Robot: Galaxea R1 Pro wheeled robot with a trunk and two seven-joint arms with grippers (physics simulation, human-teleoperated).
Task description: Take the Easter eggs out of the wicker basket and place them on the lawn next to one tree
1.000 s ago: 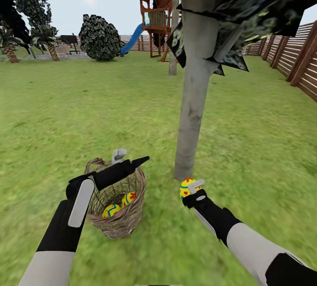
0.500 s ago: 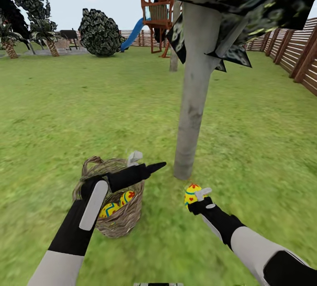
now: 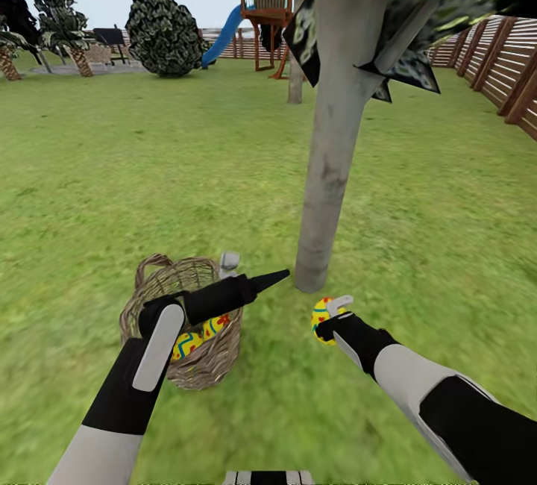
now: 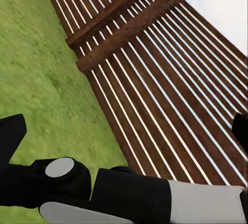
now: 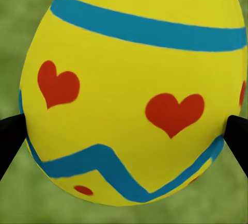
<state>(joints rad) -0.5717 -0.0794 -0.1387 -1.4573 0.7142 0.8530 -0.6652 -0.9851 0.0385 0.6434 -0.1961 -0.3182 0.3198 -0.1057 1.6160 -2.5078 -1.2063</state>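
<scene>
An egg point(image 3: 321, 315) is gripped by the right gripper point(image 3: 328, 315), clamped between the two black fingers point(image 5: 10, 136) at its widest girth. In the right wrist view the egg point(image 5: 135, 87) is seen close up: yellow, red hearts, a straight blue band near the narrow end and a blue zigzag near the broad end, its long axis set across the line between the fingers. It is held low over the lawn point(image 3: 186, 164), just near-right of the foot of the tree point(image 3: 332, 149), close to the trunk but not touching it.

To the left, the basket point(image 3: 183, 321) is seen standing upright on the grass, well clear of the trunk. Two eggs are lying inside it, side by side against the near-right wall: one with a blue zigzag point(image 3: 186, 345), one with a red flower point(image 3: 215, 325). Their long axes cannot be made out through the weave.

The left gripper point(image 3: 242, 276) is held over the basket's right rim, one dark finger pointed right toward the trunk, the pale wrist camera mount raised behind it; the jaws are spread, with nothing between them. In the left wrist view a slatted fence point(image 4: 155, 95) and grass are shown beyond the arm
</scene>
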